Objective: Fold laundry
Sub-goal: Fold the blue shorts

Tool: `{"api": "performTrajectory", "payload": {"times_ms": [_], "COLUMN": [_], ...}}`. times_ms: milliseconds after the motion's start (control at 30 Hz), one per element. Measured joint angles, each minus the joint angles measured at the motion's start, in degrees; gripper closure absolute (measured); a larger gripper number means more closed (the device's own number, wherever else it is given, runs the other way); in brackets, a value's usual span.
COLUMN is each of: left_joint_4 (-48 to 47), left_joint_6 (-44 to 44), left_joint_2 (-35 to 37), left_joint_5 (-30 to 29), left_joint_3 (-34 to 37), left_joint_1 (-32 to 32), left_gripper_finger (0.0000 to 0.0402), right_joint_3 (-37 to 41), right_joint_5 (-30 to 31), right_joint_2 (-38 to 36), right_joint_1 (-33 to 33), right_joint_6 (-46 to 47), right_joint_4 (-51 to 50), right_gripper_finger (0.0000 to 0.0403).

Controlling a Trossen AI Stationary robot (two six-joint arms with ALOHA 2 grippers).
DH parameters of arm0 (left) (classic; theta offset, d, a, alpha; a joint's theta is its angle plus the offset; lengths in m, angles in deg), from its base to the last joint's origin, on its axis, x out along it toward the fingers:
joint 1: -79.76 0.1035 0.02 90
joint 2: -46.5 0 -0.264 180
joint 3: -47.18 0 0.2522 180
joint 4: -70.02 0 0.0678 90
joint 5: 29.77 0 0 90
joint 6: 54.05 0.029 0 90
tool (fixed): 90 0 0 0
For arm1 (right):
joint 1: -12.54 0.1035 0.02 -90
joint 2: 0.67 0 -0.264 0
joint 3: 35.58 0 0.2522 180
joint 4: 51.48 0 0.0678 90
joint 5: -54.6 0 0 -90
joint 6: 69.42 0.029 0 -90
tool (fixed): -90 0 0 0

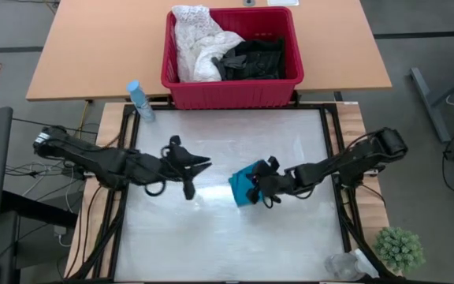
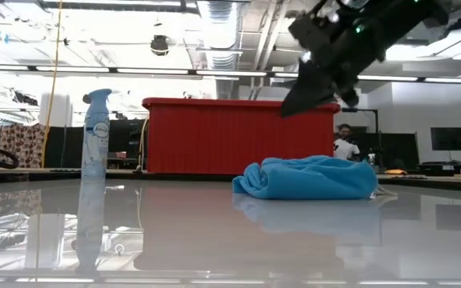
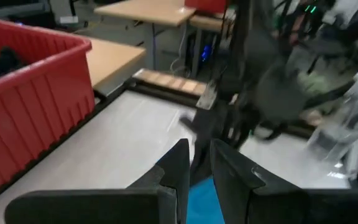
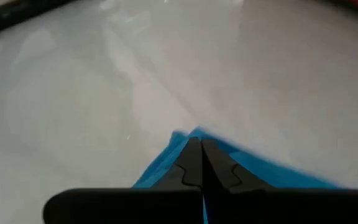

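A small teal garment lies in a crumpled heap on the white table, right of centre. My right gripper reaches in from the right and hangs shut above the heap. In the right wrist view its shut tips point at the teal cloth, and no part of the heap is lifted. My left gripper hovers left of the heap. Its fingers stand a narrow gap apart with nothing between them. More laundry, a white lacy piece and black garments, fills the red basket.
The red basket stands past the table's far edge on a wooden table. A blue spray bottle stands upright at the far left corner. A small green plant and clear plastic sit near the right front corner. A person shows far behind.
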Motion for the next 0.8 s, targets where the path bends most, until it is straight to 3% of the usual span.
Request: {"api": "performTrajectory", "payload": {"times_ms": [333, 500, 800], "left_joint_4": [-3.9, -5.7, -9.4], "left_joint_6": [0.0, -0.7, -2.3], "left_joint_2": [7.0, 6.8, 6.5], "left_joint_5": [0.1, 0.1, -0.2], "left_joint_3": [0.0, 0.0, 0.0], "left_joint_1": [-2.0, -1.9, -1.9], "left_gripper_finger": [0.0347, 0.0347, 0.0347], "right_joint_3": [0.0, -0.1, -0.4], "right_joint_5": [-8.7, -9.2, -6.2], "right_joint_2": [11.5, 14.2, 12.4], "right_joint_1": [-2.1, -5.1, -14.9], "right_joint_6": [1.5, 6.5, 10.8], "right_joint_4": [7.3, 1.5, -17.6], "right_gripper_finger": [0.0385, 0.0385, 0.0385]}}
